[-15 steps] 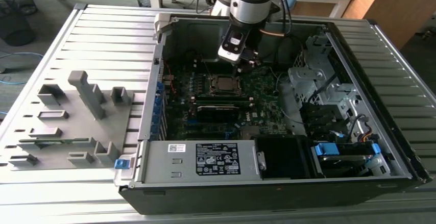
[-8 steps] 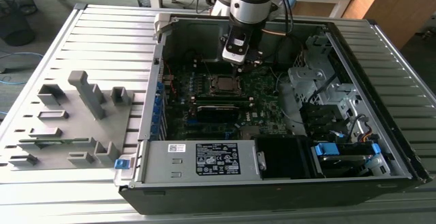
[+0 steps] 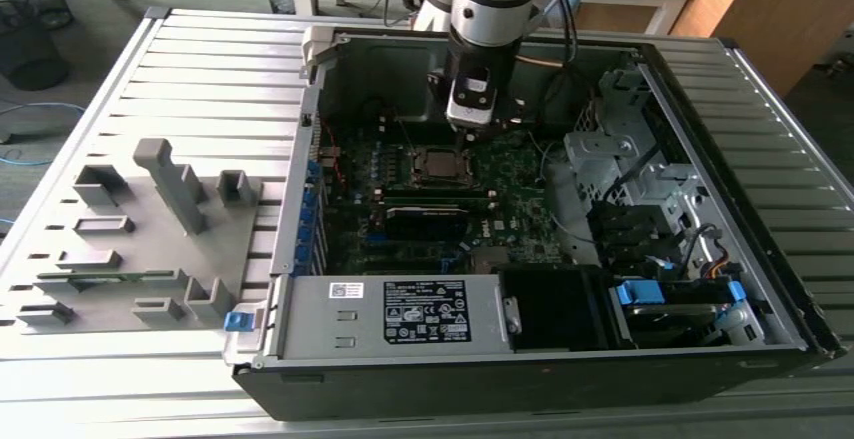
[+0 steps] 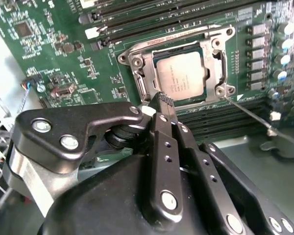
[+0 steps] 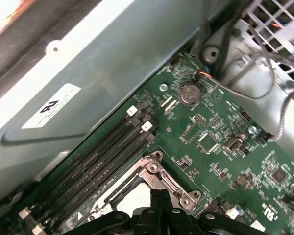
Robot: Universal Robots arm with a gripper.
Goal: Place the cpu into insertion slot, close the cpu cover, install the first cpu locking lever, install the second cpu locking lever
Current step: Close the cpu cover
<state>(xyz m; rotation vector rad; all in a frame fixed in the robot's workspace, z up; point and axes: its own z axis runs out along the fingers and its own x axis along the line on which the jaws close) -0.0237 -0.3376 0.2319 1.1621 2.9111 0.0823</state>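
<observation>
The cpu [image 4: 181, 73] lies flat in its socket on the green motherboard, its silver-grey top showing through the window of the cpu cover [image 4: 216, 61]. The cover's silvery frame rests down over the chip. A thin wire locking lever [image 4: 247, 116] sticks out free from one socket corner, away from the board. My gripper [image 4: 165, 102] is shut with nothing between its fingers, its tip just beside the socket's edge. In the exterior view my gripper [image 3: 470, 131] hangs inside the open computer case, just above and behind the cpu [image 3: 434, 164]. The gripper [image 5: 159, 195] tip sits at the socket frame in the first wrist view.
Memory slots [image 4: 152, 19] run alongside the socket, and a row of capacitors [image 4: 284, 44] flanks its other side. A black card [image 3: 427, 221] and the power supply [image 3: 387, 309] lie nearer the front. A drive cage [image 3: 614, 159] stands at the exterior view's right, a grey fixture [image 3: 147, 229] at its left.
</observation>
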